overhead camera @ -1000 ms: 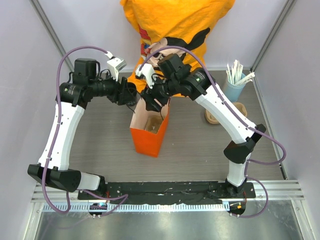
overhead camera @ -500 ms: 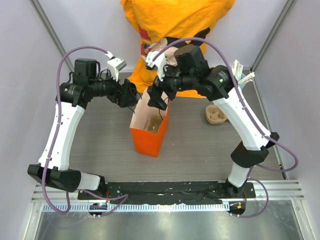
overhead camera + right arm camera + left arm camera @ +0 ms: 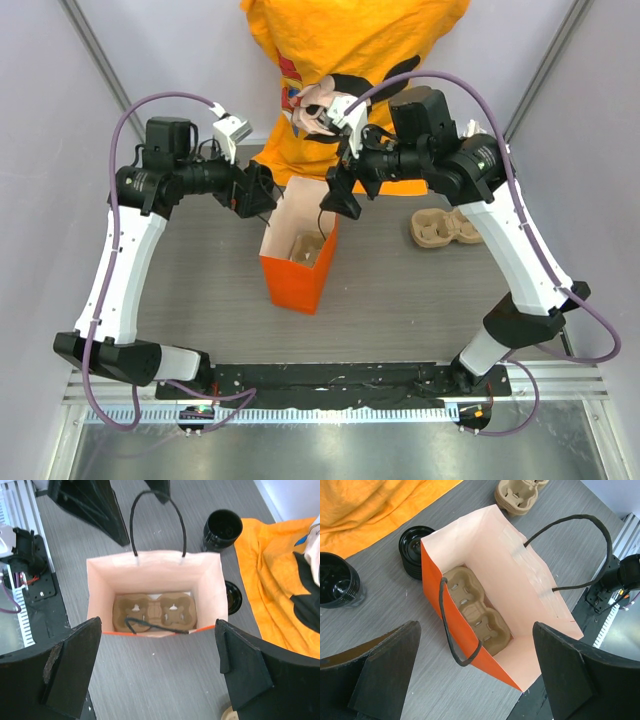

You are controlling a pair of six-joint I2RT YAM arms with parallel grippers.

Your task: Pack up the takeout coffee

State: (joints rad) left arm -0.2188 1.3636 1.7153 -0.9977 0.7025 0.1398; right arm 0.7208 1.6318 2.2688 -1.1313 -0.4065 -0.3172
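The orange paper bag (image 3: 300,268) stands open mid-table with a brown cup carrier (image 3: 477,612) lying in its bottom. A black round cup (image 3: 222,527) stands on the table beyond the bag, also in the left wrist view (image 3: 335,580). It is seen only from above, so I cannot tell whether it is the takeout coffee. A short black round stack (image 3: 415,550) sits against the bag's corner. My left gripper (image 3: 262,190) hovers open and empty above the bag's far left (image 3: 475,627). My right gripper (image 3: 340,195) hovers open and empty above the bag's far right (image 3: 157,625).
A stack of brown cup carriers (image 3: 445,228) lies at the right. An orange cloth with a cartoon figure lies at the table's far edge. The bag's black handles (image 3: 585,545) stick up.
My right arm has risen and swung right. The left arm and the bag have stayed put.
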